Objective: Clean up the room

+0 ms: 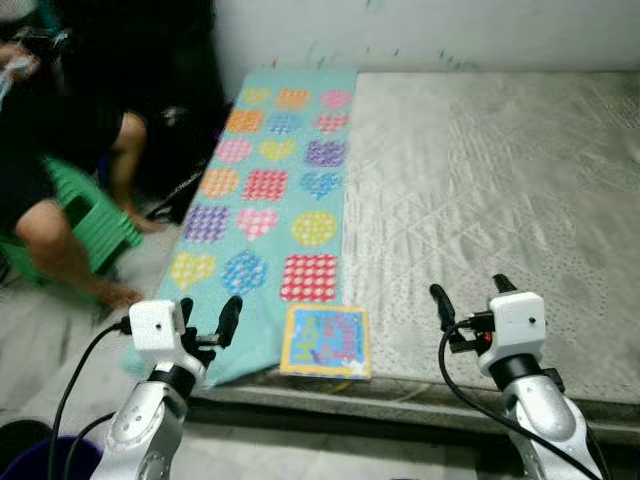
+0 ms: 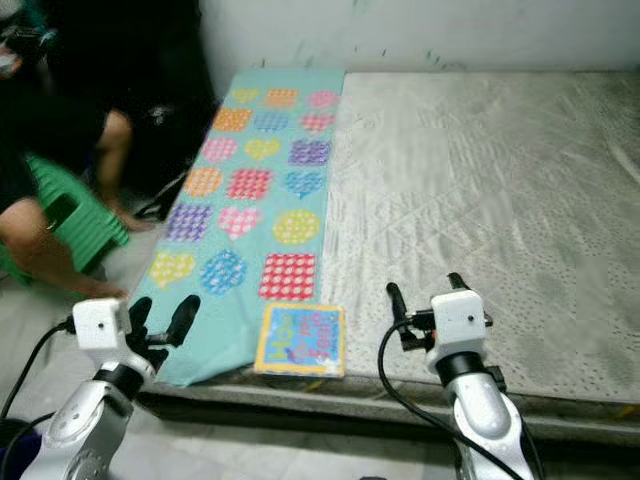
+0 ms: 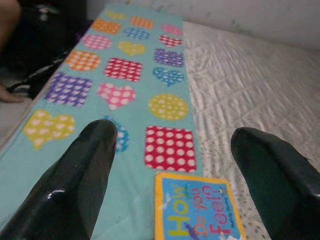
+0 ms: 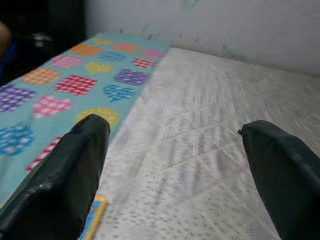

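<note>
Your cleanup had barely begun: the square, glossy children's book with a yellow border and blue cover (image 1: 326, 341) lay untouched at the near edge of the grey quilted mattress (image 1: 500, 190), partly on the long teal cloth printed with dotted hearts, circles and squares (image 1: 270, 190). Your left gripper (image 1: 207, 315) and right gripper (image 1: 470, 293) hovered near that edge either side of the book, fingers spread, holding nothing. A person sat on a green plastic stool (image 1: 85, 215) nearby.
</note>
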